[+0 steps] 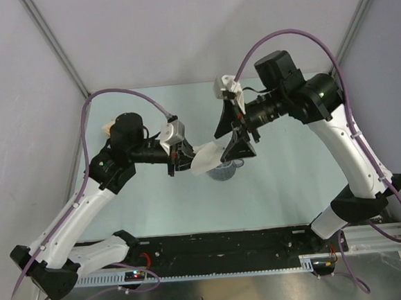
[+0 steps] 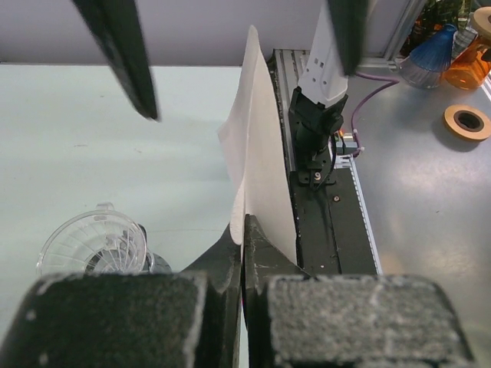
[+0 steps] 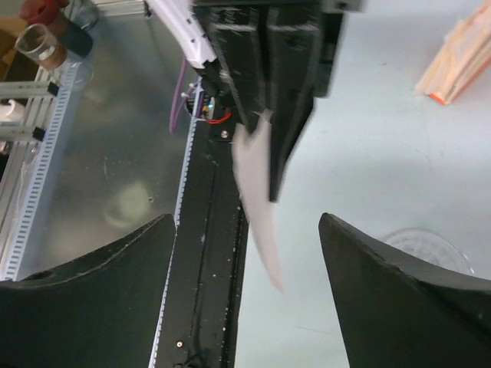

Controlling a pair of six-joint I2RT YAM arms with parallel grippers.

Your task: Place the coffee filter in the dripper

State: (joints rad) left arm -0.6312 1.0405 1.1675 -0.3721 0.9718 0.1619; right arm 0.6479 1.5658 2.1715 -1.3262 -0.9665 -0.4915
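One white coffee filter (image 1: 206, 157) hung over the middle of the tabletop (image 1: 293, 184), just above the dripper (image 1: 225, 171). The left gripper (image 1: 186, 157) had its fingers pinched tight on one edge. The right gripper (image 1: 233, 136) sat just beside it, spread wide, gripping nothing.

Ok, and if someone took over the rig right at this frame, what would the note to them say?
Left hand: shut on one edge of the coffee filter, holding it up in the air.
Right hand: open, fingers spread on either side of the filter, gripping nothing.
Dripper: standing on the table, empty, just beside and below the filter.
Done: filter is lifted and close to the dripper.
Left: bring the filter over the dripper's mouth, lower it in, seat it, then release.
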